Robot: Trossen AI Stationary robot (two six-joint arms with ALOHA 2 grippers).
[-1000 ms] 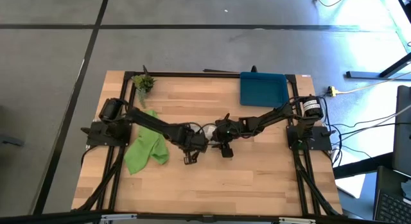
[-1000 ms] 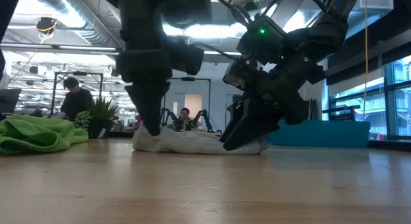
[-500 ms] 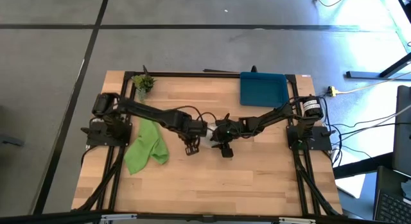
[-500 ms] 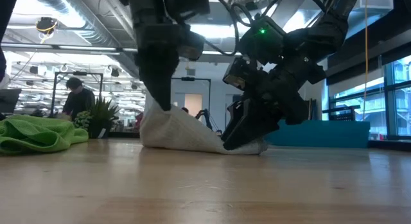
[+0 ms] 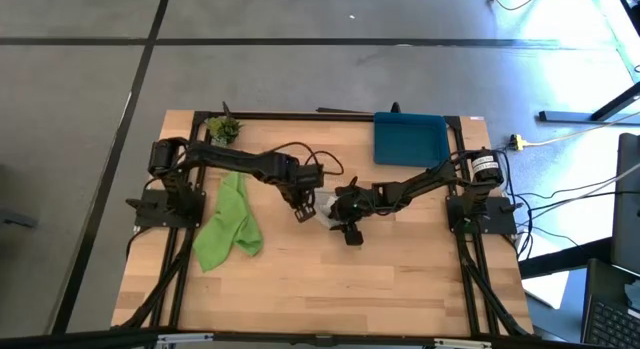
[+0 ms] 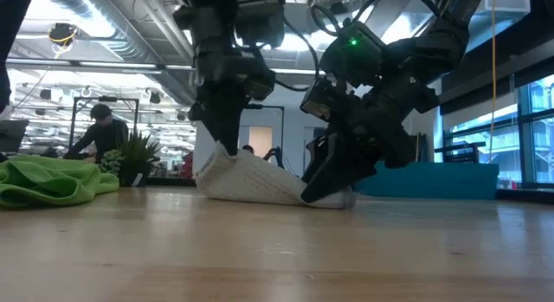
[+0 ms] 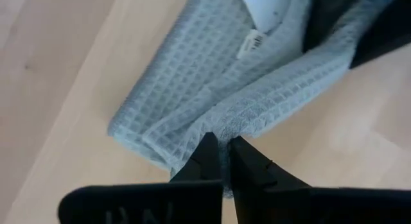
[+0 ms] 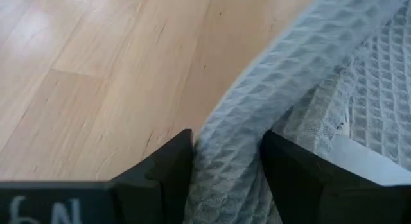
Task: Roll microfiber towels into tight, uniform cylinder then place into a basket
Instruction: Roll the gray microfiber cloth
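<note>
Grey towel (image 6: 260,176): mid-table, one end lifted
Left gripper (image 7: 219,161): pinched shut on raised corner
Right gripper (image 8: 226,161): clamped on other end
Risk: thin pinch slips, roll loosens
Basket (image 5: 409,138): well apart, back edge

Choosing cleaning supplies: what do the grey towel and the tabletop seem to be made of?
Grey towel: soft woven cloth, likely microfiber; a waffle grid shows and it drapes limply. Tabletop: pale wood, or a wood-look laminate, with plank seams, grain and a slight sheen.
</note>
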